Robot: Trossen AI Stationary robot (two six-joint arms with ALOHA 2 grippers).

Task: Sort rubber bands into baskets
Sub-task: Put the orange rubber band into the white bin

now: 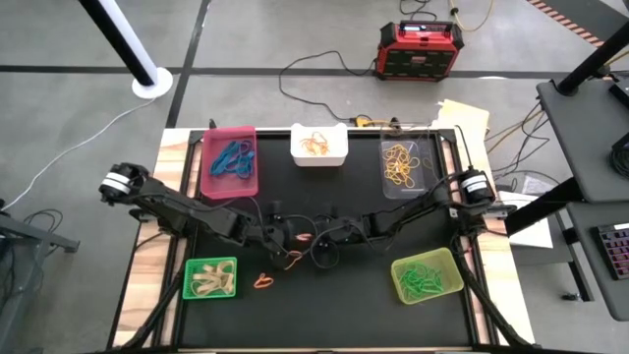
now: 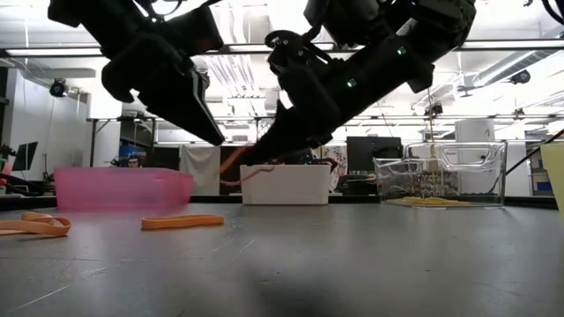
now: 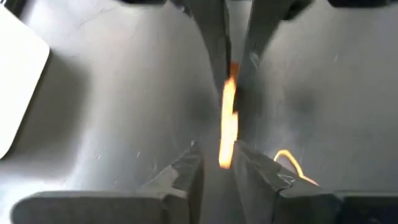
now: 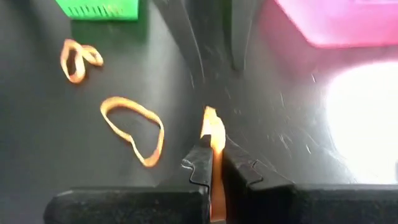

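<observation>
Orange rubber is stretched between the two tools at the middle of the black mat [image 1: 324, 295]. From above, the left gripper [image 1: 288, 239] and the right gripper [image 1: 324, 236] meet nose to nose, and one orange band [image 1: 295, 258] shows just below them; two more loose bands [image 1: 263, 281] lie nearer, toward the bright green basket [image 1: 211, 278]. The pink basket [image 1: 230, 162], white basket [image 1: 319, 145] and clear basket [image 1: 407, 165] line the far edge; the yellow-green basket [image 1: 427, 276] sits near right. Between these trays the mat is open, so either arm has room to back straight out. I'd say the white basket, which already holds orange, is the likely goal, and the path there is clear.

At table height, both grippers hang above the mat with the band [image 2: 251, 163] slung between them, and two orange bands [image 2: 181, 222] lie flat to the left.

From the left wrist, the left fingers [image 3: 186, 171] stand slightly apart around the band [image 3: 228, 118], not pinching it, as far as I can tell.

From the right wrist, the right fingers [image 4: 200, 165] are pressed together on the band [image 4: 213, 134]. The risk I see is a snap: if either arm pulls away while the loop still hooks a left finger, it could stretch, fly off, and land in the wrong tray. A thin grip could also slip.
</observation>
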